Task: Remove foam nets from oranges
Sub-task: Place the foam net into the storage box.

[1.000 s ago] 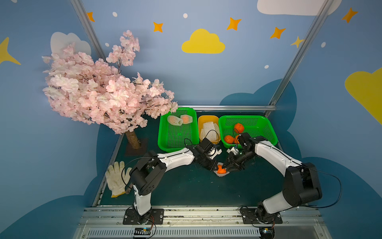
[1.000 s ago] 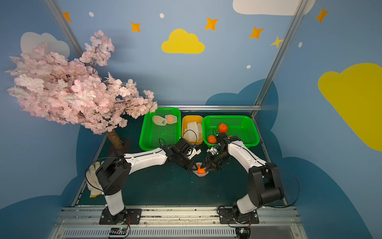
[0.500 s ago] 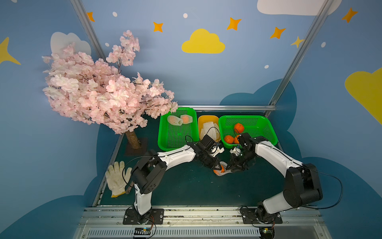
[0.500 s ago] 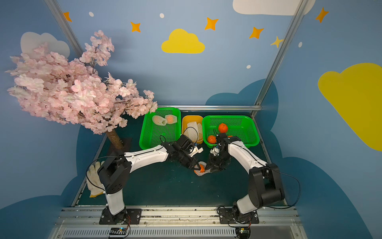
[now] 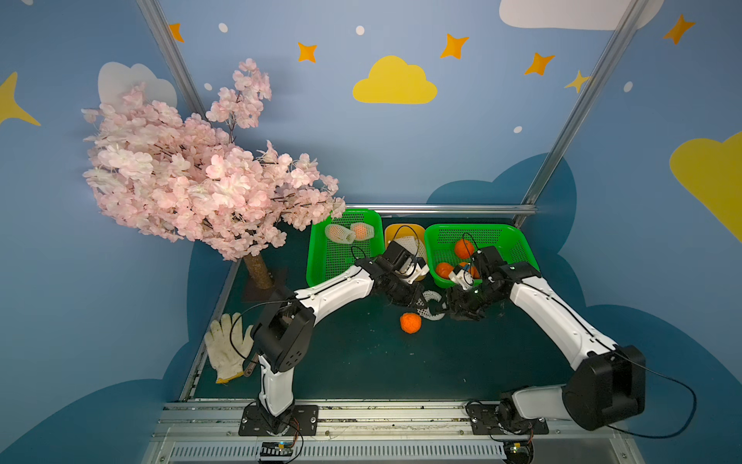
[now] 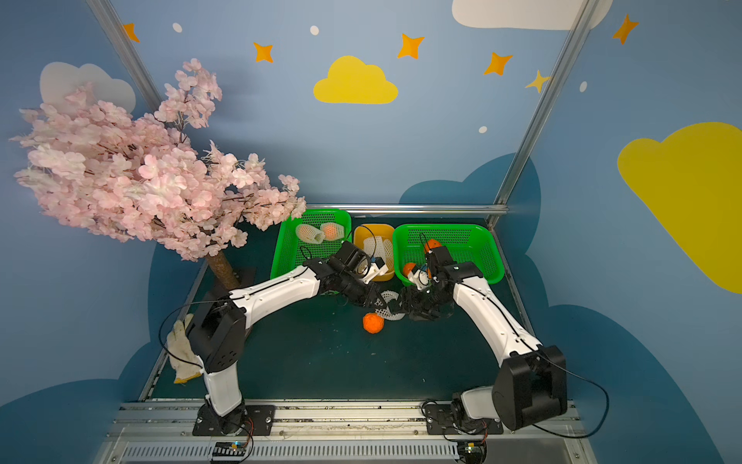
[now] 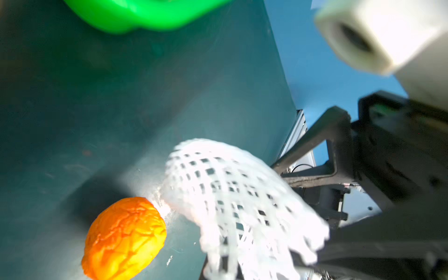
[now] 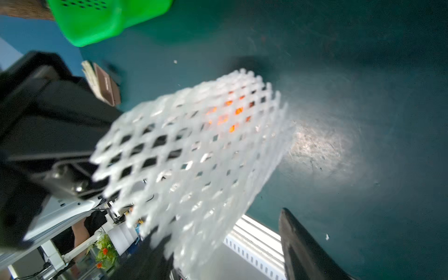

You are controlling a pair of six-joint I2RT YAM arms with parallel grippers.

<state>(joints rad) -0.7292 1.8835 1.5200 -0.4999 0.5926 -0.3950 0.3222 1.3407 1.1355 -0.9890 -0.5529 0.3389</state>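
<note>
both top views look down from high at the front onto the whole bench [image 5: 361, 361]; both wrist cameras hang close over it, facing each other, sharing the foam net [image 7: 232, 194].

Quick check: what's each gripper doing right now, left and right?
Left gripper: closed on the foam net.
Right gripper: open, holding nothing; the bare orange lies loose, ungripped.
</note>
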